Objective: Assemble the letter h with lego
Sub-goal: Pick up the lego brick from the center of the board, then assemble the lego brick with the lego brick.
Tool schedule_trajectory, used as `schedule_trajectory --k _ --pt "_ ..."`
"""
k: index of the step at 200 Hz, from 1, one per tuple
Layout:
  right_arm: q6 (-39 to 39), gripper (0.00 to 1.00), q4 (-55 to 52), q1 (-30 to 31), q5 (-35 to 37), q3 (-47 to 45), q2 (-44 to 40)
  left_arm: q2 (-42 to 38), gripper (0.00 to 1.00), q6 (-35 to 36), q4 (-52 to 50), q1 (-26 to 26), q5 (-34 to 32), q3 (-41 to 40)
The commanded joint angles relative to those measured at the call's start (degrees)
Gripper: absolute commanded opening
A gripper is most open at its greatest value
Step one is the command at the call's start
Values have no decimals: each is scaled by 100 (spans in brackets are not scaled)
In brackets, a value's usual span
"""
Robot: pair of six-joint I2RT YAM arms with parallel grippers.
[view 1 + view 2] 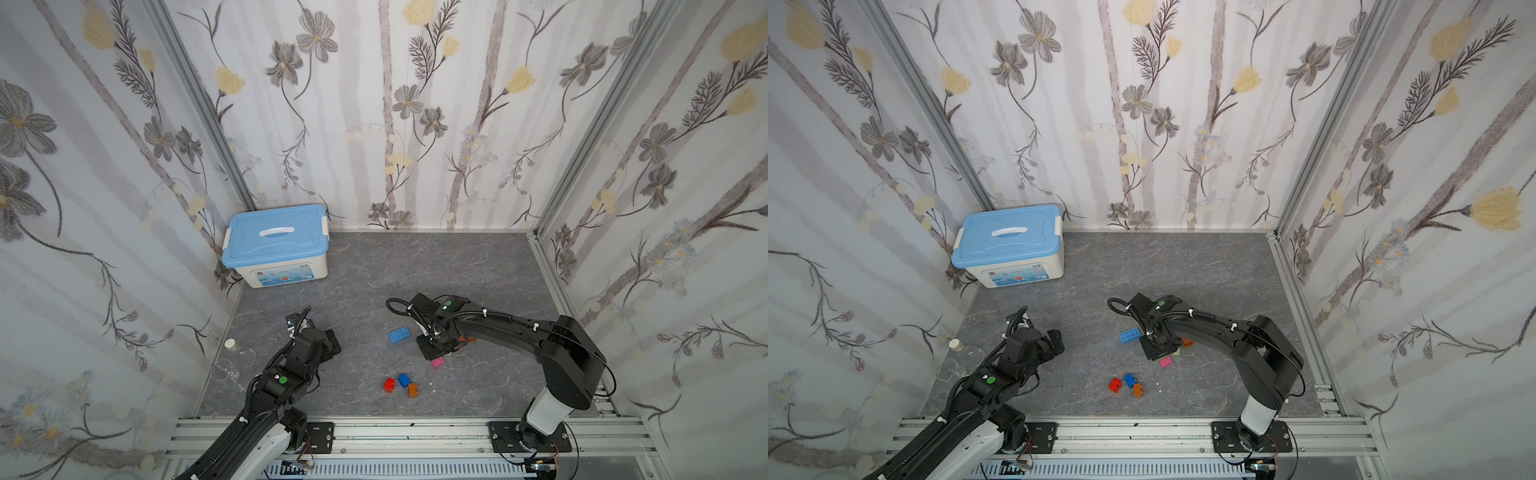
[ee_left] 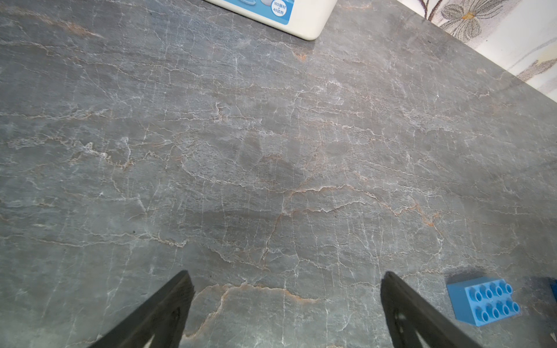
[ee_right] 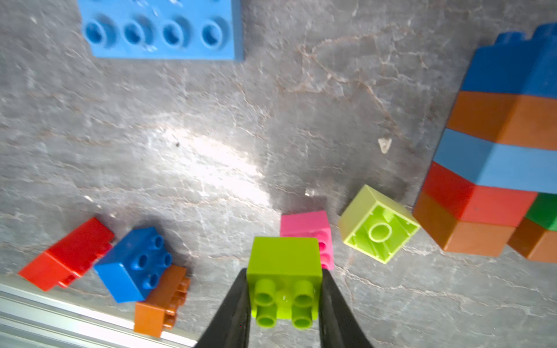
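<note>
The right gripper (image 3: 284, 272), low near centre in both top views, is clamped on a lime brick (image 3: 283, 260) beside the pink brick (image 3: 304, 224), the left gripper (image 2: 286, 273) spread and empty; smooth walls may let the brick twist or slip on lifting.

The lime brick (image 3: 283, 256) is smooth, glossy plastic, its studs catching the light, and the pink brick (image 3: 304, 224) has the same finish. The fingers (image 3: 232, 310) of the right gripper (image 3: 284, 271) look matt black. The tabletop (image 3: 211, 162) looks like grey veined stone, mostly matt with one shiny patch. The storage box (image 1: 291, 270) is smooth plastic, and the rail (image 1: 415, 432) is bare ribbed metal.
</note>
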Motion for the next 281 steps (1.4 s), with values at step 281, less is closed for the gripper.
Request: schedule_trajectory --k 281 --pt "-678 26 30 -333 -322 -197 50 86 100 32 146 1 2 17"
